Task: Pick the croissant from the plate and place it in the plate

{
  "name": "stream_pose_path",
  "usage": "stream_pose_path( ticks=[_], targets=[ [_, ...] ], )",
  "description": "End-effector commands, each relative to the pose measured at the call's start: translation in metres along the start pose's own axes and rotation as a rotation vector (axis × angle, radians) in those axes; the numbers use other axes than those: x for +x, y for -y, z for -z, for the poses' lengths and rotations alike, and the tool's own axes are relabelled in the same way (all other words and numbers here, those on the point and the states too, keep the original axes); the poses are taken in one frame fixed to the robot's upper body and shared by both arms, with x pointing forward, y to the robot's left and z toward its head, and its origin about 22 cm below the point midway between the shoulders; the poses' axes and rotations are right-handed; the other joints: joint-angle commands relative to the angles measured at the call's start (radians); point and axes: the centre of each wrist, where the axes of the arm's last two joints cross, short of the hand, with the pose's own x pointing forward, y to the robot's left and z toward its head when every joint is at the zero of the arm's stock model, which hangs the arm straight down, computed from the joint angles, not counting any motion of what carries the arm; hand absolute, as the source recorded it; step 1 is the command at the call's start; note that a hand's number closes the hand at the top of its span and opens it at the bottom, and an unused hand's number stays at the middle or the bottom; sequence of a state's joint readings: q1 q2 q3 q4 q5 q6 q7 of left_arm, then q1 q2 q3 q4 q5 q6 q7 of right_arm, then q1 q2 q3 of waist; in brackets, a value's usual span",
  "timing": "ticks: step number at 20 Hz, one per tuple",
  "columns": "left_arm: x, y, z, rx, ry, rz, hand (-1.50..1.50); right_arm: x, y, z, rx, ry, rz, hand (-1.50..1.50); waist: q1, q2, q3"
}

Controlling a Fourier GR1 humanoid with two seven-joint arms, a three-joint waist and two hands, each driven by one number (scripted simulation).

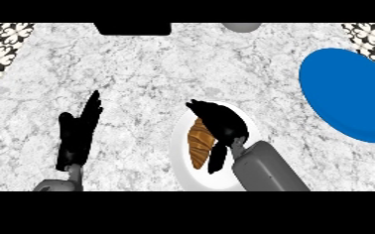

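Right hand (pixel 223 124) is spread wide over the white plate (pixel 181 171), fingers past the croissant's (pixel 199 144) far tip, thumb by its near end, nothing pinched yet. The croissant lies mid-plate and looks light, flaky and crushable, so take it gently across the thick middle. Blue plate (pixel 341 94) waits to the white plate's right; left hand (pixel 77 134) rests open, well to its left.

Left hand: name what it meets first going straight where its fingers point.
Likely the black rectangular object at the grey marble counter's far edge; nothing shows between, though height is unclear.
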State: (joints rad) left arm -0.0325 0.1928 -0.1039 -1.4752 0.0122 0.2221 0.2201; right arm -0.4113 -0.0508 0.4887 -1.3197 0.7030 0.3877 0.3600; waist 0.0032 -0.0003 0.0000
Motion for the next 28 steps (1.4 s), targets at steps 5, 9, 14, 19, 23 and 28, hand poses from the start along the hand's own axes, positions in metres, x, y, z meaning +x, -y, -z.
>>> stream_pose_path(
  ticks=[5, 9, 14, 19, 23, 28],
  targets=[
    [0.014, 0.003, 0.005, 0.001, 0.016, 0.000, 0.00, -0.013, -0.025, 0.005, 0.007, -0.006, -0.025, 1.50, -0.002, 0.000, 0.000],
    [0.001, -0.014, -0.001, 0.006, -0.003, -0.001, 0.00, -0.030, -0.030, 0.007, -0.041, 0.062, -0.078, 1.50, 0.000, 0.000, 0.000],
    [-0.006, 0.004, 0.010, 0.005, -0.003, 0.014, 0.00, 0.005, -0.014, -0.002, -0.092, 0.072, -0.120, 1.50, -0.005, -0.001, 0.000],
    [-0.014, 0.012, -0.009, 0.017, -0.005, -0.005, 0.00, -0.088, 0.024, -0.037, -0.159, 0.075, -0.174, 1.50, -0.010, -0.003, 0.000],
    [0.004, 0.002, 0.010, 0.026, -0.010, -0.004, 0.00, -0.169, 0.035, -0.084, -0.244, 0.105, -0.182, 1.50, -0.018, 0.001, 0.001],
    [-0.009, 0.006, -0.004, 0.027, -0.019, -0.010, 0.00, -0.181, 0.068, -0.127, -0.474, 0.107, -0.198, 1.50, -0.016, -0.003, 0.000]
  ],
)
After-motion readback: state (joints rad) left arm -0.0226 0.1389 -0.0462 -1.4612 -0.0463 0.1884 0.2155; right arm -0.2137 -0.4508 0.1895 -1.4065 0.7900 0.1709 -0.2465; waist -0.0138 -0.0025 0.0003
